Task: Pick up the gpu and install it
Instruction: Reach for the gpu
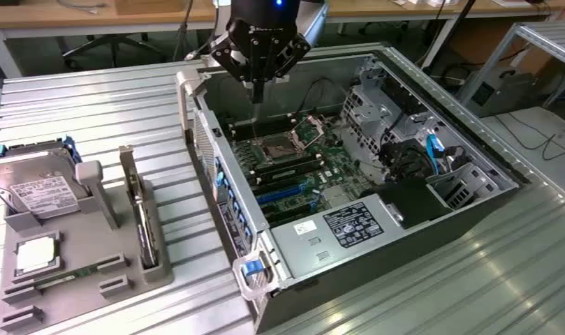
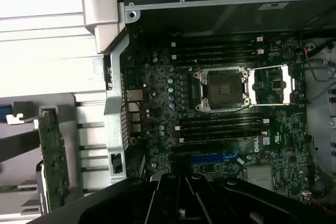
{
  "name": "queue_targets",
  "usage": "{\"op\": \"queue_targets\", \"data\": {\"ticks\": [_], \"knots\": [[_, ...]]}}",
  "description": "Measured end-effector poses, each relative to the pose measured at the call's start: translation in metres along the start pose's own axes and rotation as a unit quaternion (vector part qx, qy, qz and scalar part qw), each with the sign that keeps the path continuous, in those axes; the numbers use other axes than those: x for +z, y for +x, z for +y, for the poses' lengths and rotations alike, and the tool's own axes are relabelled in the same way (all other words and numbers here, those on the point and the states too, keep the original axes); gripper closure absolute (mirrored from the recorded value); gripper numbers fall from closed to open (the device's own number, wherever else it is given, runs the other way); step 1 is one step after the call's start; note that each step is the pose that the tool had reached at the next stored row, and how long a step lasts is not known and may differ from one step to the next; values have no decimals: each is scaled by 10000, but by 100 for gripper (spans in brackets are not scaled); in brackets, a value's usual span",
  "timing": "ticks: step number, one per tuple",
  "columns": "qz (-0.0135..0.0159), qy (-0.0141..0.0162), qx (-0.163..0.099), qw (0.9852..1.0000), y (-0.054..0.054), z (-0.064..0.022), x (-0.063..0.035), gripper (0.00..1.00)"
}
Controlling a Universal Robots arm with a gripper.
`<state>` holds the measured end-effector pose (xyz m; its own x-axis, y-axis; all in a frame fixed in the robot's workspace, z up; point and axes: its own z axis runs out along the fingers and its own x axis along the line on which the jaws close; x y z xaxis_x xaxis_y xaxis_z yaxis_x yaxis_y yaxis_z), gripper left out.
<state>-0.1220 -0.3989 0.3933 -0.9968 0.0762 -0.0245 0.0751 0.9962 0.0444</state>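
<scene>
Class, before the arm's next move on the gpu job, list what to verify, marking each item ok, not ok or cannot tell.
1. gpu stands upright in the grey holder, nothing over it: ok.
2. Gripper grasps the gpu: not ok; it hangs over the open case, fingers shut on nothing.
3. Case side open, motherboard exposed: ok.
4. Blue expansion slot free of any card: ok.
5. Slot's retaining latch released: cannot tell.
</scene>
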Motion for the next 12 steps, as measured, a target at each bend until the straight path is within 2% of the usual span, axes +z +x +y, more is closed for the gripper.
{"op": "queue_targets", "data": {"ticks": [12], "knots": [[0, 0, 0, 10000, 0, 0, 0, 89]]}}
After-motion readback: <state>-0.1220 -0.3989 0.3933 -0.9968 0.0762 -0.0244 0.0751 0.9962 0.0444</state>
